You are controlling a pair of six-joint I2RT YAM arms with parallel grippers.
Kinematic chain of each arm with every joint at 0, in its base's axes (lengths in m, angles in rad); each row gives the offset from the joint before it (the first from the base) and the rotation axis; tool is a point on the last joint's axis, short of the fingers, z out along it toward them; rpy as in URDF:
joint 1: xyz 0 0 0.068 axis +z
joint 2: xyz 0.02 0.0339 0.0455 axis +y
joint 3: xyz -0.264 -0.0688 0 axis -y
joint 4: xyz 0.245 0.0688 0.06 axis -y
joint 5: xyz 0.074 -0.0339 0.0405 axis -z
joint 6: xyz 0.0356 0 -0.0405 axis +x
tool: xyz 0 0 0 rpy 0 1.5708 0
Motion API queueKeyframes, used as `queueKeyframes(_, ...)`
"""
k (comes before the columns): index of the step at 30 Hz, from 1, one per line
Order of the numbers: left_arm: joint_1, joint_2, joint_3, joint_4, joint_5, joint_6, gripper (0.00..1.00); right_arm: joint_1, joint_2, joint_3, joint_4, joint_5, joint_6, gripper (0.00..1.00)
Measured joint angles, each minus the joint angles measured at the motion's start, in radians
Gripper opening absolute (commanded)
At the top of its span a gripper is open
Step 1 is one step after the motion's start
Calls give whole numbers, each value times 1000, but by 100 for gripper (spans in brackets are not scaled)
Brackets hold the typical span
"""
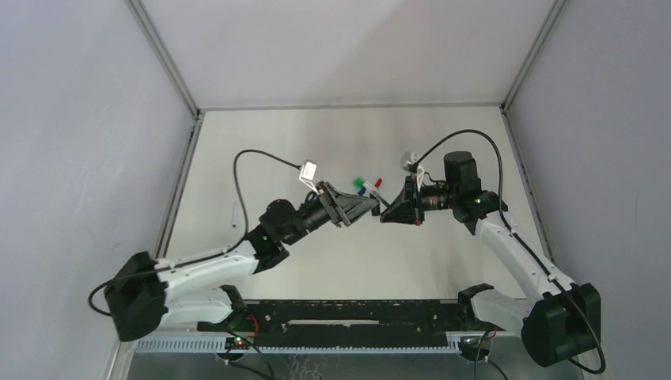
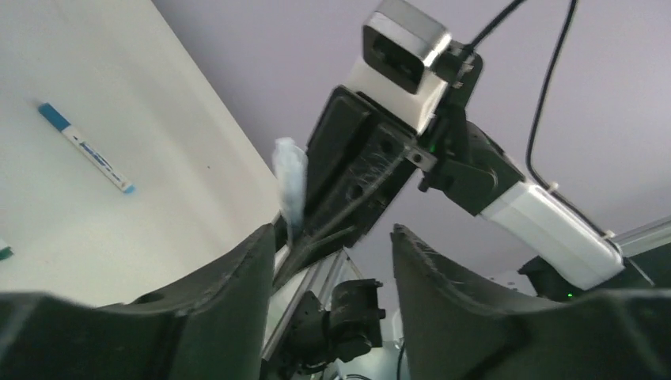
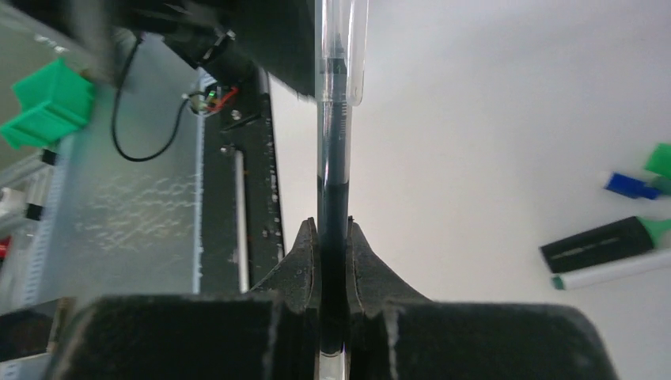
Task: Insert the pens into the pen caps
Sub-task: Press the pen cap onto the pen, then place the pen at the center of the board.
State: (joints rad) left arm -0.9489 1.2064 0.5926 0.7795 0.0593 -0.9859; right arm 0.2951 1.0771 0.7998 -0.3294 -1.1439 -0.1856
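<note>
Firmly the right hand [image 3: 332,233] grips a clear pen [image 3: 332,150], a clear cap [image 3: 356,63] over its far end. Facing that pen, the left hand [image 2: 332,237] stands parted, holding nothing; a black marker [image 3: 605,241] lies on the table [image 3: 475,142] off to the pen's side.

clear pen [image 3: 332,182] gripped, black marker [image 3: 593,246] lying loose

Nothing legible (print on the blue-tipped pen [image 2: 87,149] blurs).

Soft even light, blurred close foregrounds
</note>
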Motion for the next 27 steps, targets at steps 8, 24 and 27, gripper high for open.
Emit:
queueKeyframes(8,16,-362,-12,-267,-134,224,90,-14,28,30,-48,85,-150,0)
queueKeyframes(24,20,-757,-488,-424,-341,312,92,-251,222,63,-33,675,-179,0)
queueKeyframes(27,20,-766,-505,-426,-350,312,92,-277,303,96,-36,778,-156,0)
